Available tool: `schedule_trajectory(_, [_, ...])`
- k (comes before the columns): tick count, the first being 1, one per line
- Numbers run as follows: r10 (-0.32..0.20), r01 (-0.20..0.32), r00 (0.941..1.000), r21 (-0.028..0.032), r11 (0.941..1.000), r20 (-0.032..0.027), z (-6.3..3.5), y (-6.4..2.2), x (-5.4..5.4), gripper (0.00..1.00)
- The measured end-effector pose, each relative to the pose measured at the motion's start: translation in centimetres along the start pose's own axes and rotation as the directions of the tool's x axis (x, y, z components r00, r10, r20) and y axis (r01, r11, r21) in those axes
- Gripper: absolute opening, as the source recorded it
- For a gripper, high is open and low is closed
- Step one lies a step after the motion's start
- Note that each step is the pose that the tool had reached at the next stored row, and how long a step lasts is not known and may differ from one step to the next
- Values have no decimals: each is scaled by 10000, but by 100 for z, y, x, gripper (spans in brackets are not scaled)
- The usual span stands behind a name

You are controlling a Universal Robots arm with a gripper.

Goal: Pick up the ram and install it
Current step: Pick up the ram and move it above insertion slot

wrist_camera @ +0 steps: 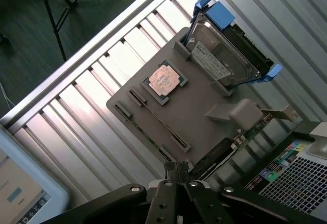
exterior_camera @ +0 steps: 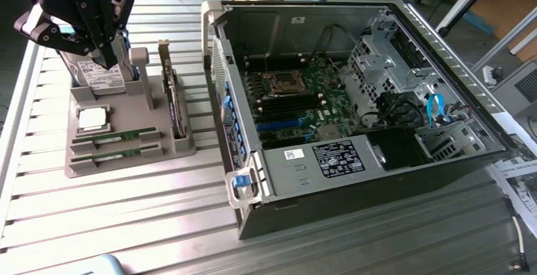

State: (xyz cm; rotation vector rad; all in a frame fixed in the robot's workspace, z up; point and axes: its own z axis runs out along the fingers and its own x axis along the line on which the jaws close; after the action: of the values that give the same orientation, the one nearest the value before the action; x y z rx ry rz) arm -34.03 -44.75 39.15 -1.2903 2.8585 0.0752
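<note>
Two slim green ram sticks lie side by side in slots at the front of a grey holder (exterior_camera: 126, 162): one ram (exterior_camera: 114, 136) behind, the other ram (exterior_camera: 112, 156) in front. In the wrist view they appear edge-on, ram (wrist_camera: 159, 121) and ram (wrist_camera: 144, 132), on the grey holder (wrist_camera: 194, 112). My black gripper (exterior_camera: 109, 60) hangs above the holder's back end, over the hard drive, well clear of the sticks. The gripper (wrist_camera: 179, 169) has its fingers together with nothing between them.
The holder also carries a silver CPU chip (exterior_camera: 92, 119), a hard drive in a blue caddy (wrist_camera: 225, 55) and an upright expansion card (exterior_camera: 172, 99). To the exterior view's right stands the open computer case (exterior_camera: 336, 180) with its motherboard and long memory slots (exterior_camera: 290, 106).
</note>
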Motion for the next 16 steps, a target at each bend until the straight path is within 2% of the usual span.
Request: schedule_trajectory(16, [-529, 529, 9986, -12, 9986, -21, 0, 0, 0, 11])
